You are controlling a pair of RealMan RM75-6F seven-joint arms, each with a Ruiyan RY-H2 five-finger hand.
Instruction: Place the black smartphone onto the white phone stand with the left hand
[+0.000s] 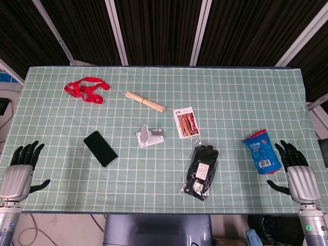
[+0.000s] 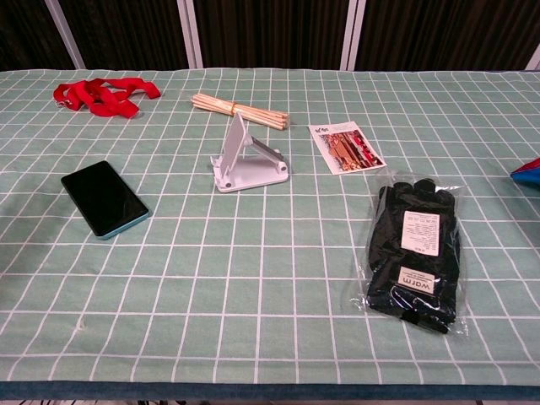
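Your left hand [image 1: 20, 171] hovers over the near left edge of the green checked surface [image 1: 230, 102], fingers spread, holding nothing. Your right hand [image 1: 297, 174] mirrors it, empty. The black smartphone [image 1: 100, 148] lies flat, screen up, left of the white phone stand [image 1: 149, 137], apart from it.

**Phone and stand apart on the checked cloth**

We see the black phone [image 1: 100, 148] lying flat, left of the white stand [image 1: 149, 137] and not touching it. Our left hand [image 1: 22, 167] hovers over the table's [image 1: 230, 97] near-left corner, fingers spread, holding nothing (the right hand [image 1: 296, 171] mirrors it). Red lanyard [image 1: 86, 89], wooden sticks [image 1: 145, 101], a card [image 1: 186, 122], packaged black gloves [image 1: 201, 171] and a blue packet [image 1: 262, 151] lie around.
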